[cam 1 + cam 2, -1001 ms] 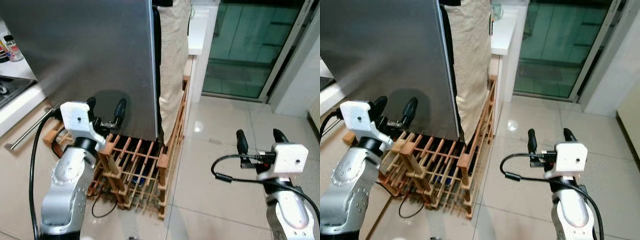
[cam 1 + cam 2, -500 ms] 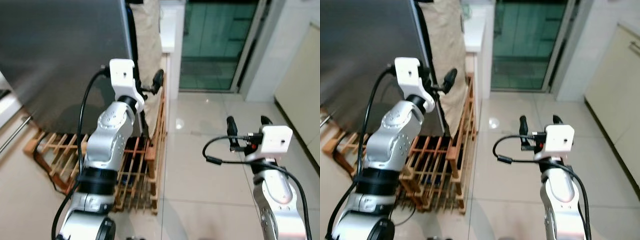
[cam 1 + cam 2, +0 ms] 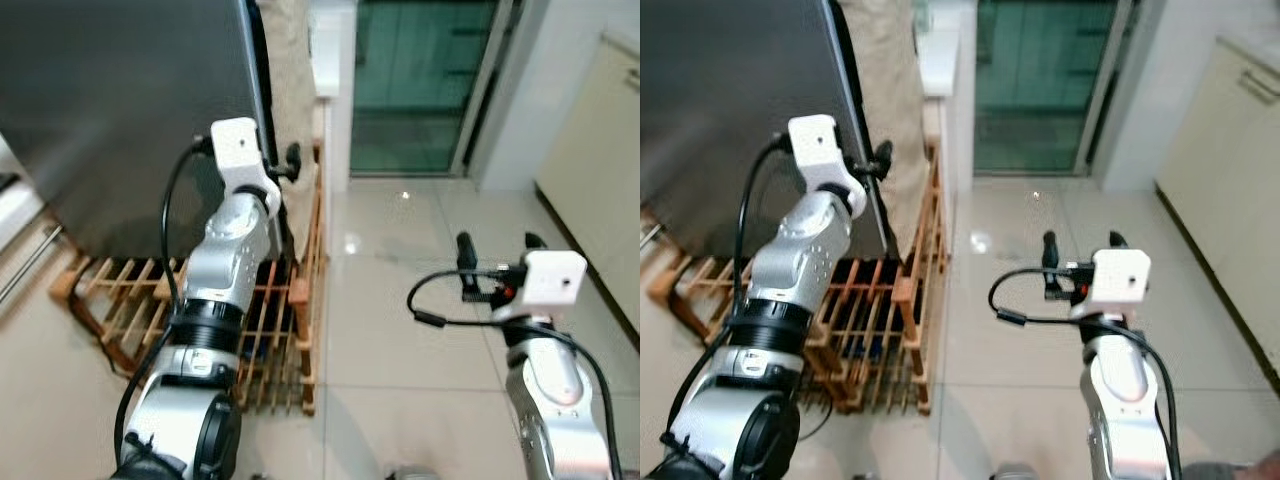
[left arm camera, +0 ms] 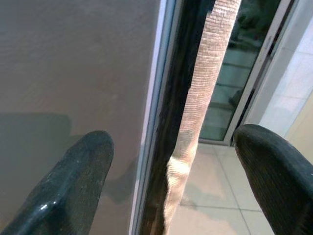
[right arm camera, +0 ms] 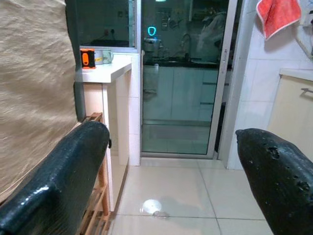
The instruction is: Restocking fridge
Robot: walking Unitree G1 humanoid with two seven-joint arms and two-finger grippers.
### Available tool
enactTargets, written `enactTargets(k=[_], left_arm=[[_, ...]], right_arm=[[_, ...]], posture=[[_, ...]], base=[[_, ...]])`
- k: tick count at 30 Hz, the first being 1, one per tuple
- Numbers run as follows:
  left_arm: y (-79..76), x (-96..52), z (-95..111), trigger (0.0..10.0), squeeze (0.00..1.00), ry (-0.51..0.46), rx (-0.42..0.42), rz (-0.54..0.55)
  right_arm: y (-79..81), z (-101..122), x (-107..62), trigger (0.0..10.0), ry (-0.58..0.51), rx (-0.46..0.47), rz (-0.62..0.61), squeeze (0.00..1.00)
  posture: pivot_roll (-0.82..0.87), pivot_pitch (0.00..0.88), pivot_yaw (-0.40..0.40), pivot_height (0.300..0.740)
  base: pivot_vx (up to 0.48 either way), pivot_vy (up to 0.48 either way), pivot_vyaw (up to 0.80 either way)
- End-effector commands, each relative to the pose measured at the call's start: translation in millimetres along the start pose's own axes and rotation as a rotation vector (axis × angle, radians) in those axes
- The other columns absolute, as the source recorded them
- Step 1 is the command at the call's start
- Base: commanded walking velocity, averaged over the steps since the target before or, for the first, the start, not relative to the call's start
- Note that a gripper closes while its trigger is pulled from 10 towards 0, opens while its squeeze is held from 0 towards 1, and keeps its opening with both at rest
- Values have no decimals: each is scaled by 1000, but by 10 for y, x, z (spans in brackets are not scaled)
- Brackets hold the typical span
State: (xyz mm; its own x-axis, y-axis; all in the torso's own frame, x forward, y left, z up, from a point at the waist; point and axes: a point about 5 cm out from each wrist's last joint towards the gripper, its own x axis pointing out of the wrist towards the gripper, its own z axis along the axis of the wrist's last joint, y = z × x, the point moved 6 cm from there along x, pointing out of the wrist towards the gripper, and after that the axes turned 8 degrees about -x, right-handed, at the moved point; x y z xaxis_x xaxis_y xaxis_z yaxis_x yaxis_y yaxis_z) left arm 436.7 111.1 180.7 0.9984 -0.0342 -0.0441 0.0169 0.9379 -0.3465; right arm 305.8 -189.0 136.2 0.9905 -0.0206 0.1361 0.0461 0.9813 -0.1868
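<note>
The fridge shows as a tall grey steel door [image 3: 120, 120], closed, on my left. My left gripper [image 3: 280, 170] is at the door's right edge and stands open. In the left wrist view its two fingers [image 4: 73, 186] straddle the dark door edge [image 4: 164, 107] and a hanging beige cloth [image 4: 205, 88], and nothing is held. My right gripper [image 3: 498, 245] hangs open over the tiled floor to the right, with nothing between its fingers [image 5: 58, 181].
A wooden slatted rack [image 3: 280, 320] stands on the floor at the fridge's foot, under my left arm. A white counter [image 5: 105, 73] and a glass sliding door [image 3: 410, 80] lie behind. A cream cabinet [image 3: 600, 150] lines the right side. Pale floor tiles [image 3: 400, 300] lie ahead.
The view has swung to the right. My left arm has moved across to the fridge door's right edge. The right arm has hardly moved.
</note>
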Motion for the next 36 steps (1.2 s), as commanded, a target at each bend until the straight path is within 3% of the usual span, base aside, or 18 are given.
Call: enactTargets(k=[1, 4, 5, 6, 7, 8, 10, 11, 12, 14, 15, 16, 20, 22, 26, 31, 36], left_arm=[[-176, 36, 137, 10000, 0, -36, -18, -59], [-348, -36, 196, 10000, 0, -67, -34, -198], [-257, -167, 298, 10000, 0, -141, 15, -250], [-257, -167, 298, 10000, 0, -141, 15, -250], [-169, -267, 282, 10000, 0, -145, 25, -279], [79, -486, 181, 10000, 0, -143, 75, -298], [405, -858, -33, 10000, 0, -99, 152, -316], [501, -990, -114, 10000, 0, -77, 179, -316], [501, -990, -114, 10000, 0, -77, 179, -316], [687, -1271, -234, 10000, 0, -46, 173, -273], [687, -1271, -234, 10000, 0, -46, 173, -273], [748, -1440, -289, 10000, 0, -30, 166, -245], [680, -1437, -242, 10000, 0, -57, 175, -242], [531, -1366, -78, 10000, 0, -122, 186, -261], [505, -1288, -55, 10000, 0, -112, 211, -242], [519, -1076, -9, 10000, 0, -104, 138, -161], [496, -1042, -5, 10000, 0, -106, 116, -161]], right_arm=[[6, 25, 8, 10000, -9, -6, -2, 0], [-2, 77, 2, 10000, -26, -18, -11, 0], [-55, 162, -25, 10000, -46, -26, -37, 0], [-55, 162, -25, 10000, -46, -26, -37, 0], [-84, 233, -60, 10000, -65, -41, -46, 0], [-107, 327, -170, 10000, -93, -64, -48, 0], [-122, 409, -354, 10000, -118, -96, -44, 0], [-131, 412, -421, 10000, -119, -103, -43, 0], [-131, 412, -421, 10000, -119, -103, -43, 0], [-162, 256, -526, 10000, -60, -111, -34, 0], [-162, 256, -526, 10000, -60, -111, -34, 0], [-193, 120, -559, 10000, -14, -114, -25, 0], [-155, 52, -496, 10000, 1, -110, 11, 0], [-100, -4, -418, 10000, 8, -110, 41, 0], [-49, -28, -351, 10000, 7, -102, 51, 0], [-30, 6, -256, 10000, -3, -56, 25, 0], [-66, 31, -227, 10000, -10, -50, 10, 0]], posture=[[-243, 0, 94, 740], [-250, 0, 108, 740], [-250, 0, 113, 740], [-250, 0, 113, 740], [-246, 0, 116, 740], [-236, 0, 117, 740], [-232, 0, 115, 740], [-226, 0, 110, 740], [-226, 0, 110, 740], [-194, 6, 89, 740], [-194, 6, 89, 740], [-183, 9, 76, 740], [-160, 5, 60, 740], [-146, 1, 53, 740], [-146, 0, 60, 740], [-160, 0, 69, 740], [-173, 0, 72, 740]], base=[[0, 0, 0], [0, 0, 0], [0, 0, 0], [0, 0, 0], [0, 0, 0], [0, 0, 0], [0, 0, 0], [0, 0, 0], [0, 0, 0], [0, 0, 0], [0, 0, 0], [0, 0, 0], [0, 0, 0], [171, -167, 0], [358, -313, 0], [410, -117, 0], [439, 0, 0]])
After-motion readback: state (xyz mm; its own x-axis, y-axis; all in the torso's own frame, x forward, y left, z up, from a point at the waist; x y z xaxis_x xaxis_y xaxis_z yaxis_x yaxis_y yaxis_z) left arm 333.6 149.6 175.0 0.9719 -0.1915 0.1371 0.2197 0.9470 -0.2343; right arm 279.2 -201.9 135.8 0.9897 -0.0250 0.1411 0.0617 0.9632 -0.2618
